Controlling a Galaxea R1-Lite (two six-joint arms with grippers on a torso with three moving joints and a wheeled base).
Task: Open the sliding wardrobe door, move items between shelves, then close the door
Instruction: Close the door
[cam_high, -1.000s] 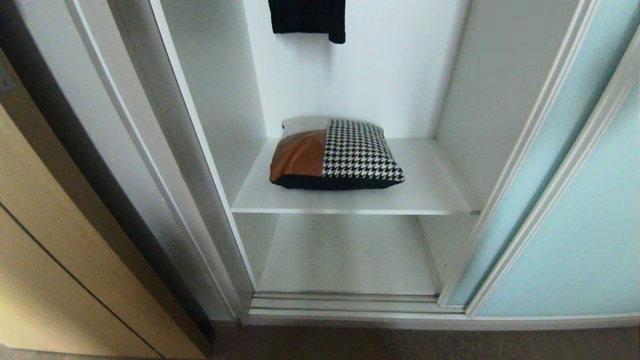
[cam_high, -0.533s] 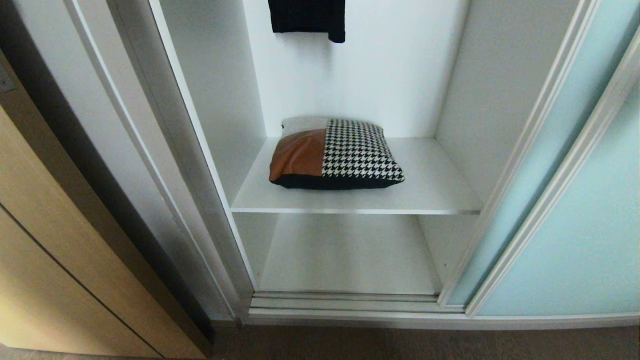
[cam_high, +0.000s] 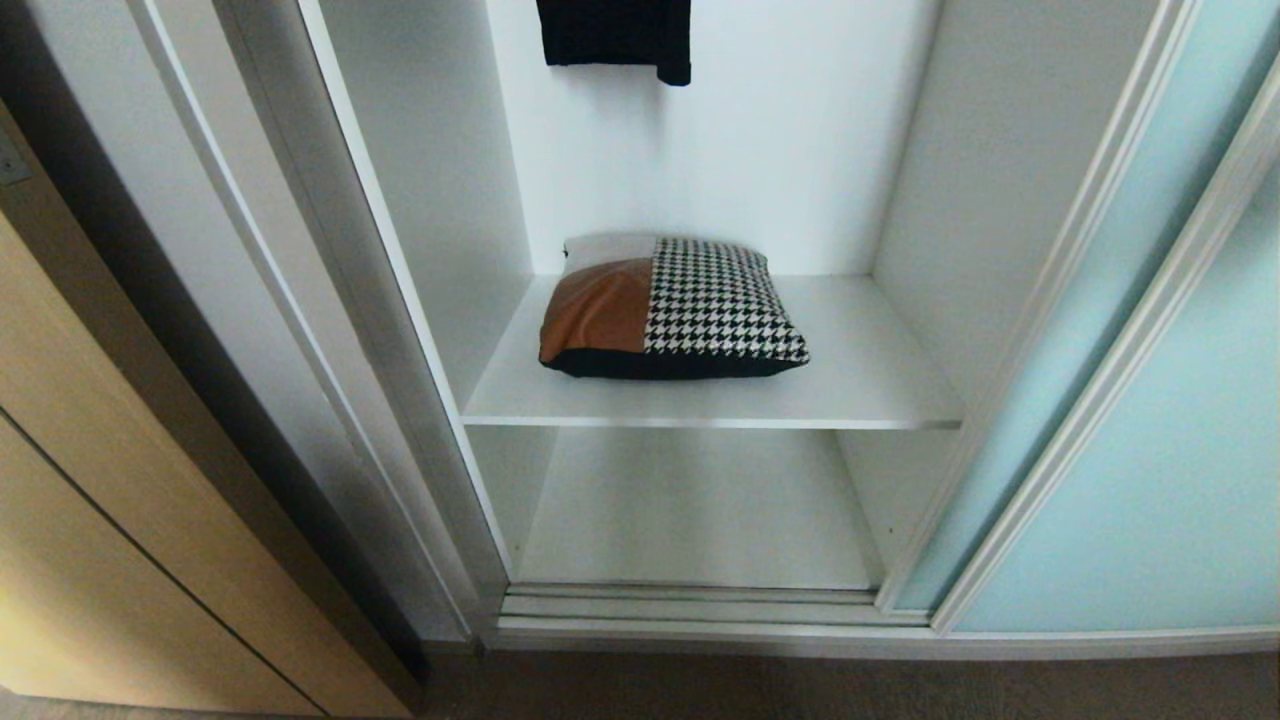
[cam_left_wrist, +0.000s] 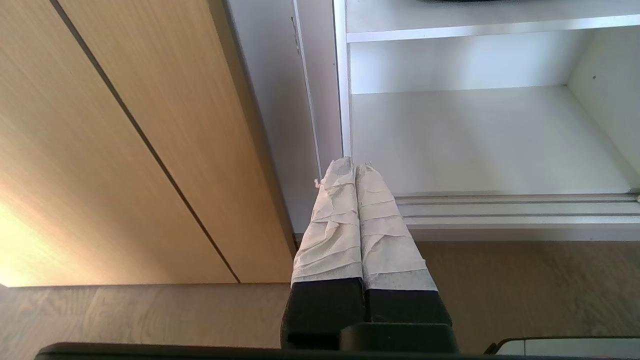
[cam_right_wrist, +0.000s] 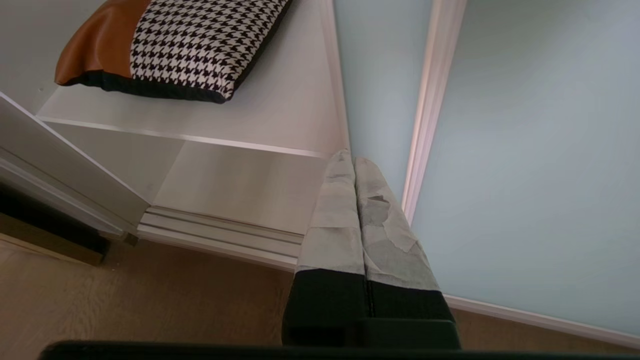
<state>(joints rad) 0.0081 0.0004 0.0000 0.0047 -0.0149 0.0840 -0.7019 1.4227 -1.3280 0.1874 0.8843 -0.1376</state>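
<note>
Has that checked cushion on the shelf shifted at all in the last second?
No. The cushion lies in the same spot on the upper shelf, its front edge equally far back from the shelf's front lip in every head view.

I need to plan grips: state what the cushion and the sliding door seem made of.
Cushion: seemingly tan leather-like panel with soft sheen and creases, plus woven black-and-white houndstooth fabric. Sliding door: apparently frosted pale aqua glass, matte and even, in a slim whitish frame.

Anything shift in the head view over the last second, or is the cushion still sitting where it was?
Nothing visibly changed. The tan leather and houndstooth cushion lies on the upper white shelf, the frosted aqua sliding door stands slid open at the right, and the black garment hangs above. Neither arm appears in the head view.
</note>
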